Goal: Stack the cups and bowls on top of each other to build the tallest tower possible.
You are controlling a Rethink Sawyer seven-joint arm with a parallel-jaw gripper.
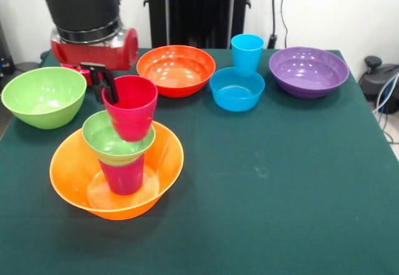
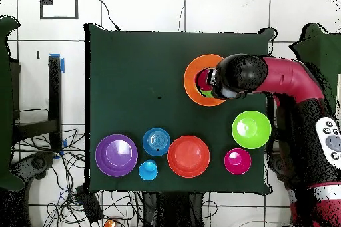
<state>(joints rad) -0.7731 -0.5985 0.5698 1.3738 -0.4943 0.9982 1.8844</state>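
Fingers [image 1: 111,91] pinch the red-pink cup's [image 1: 131,108] rim, tilted over the small green bowl [image 1: 115,139] atop the tower in the orange bowl [image 1: 75,175]. Overhead, the arm [image 2: 266,78] hides part of that but shows a pink bowl [image 2: 237,161].

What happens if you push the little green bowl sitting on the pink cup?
Probably it wobbles: the small green bowl sits on one narrow pink cup inside the orange bowl, so a sideways push could tip it. It looks like glossy plastic, so likely light and slippery. The red cup at its top may make it tippier.
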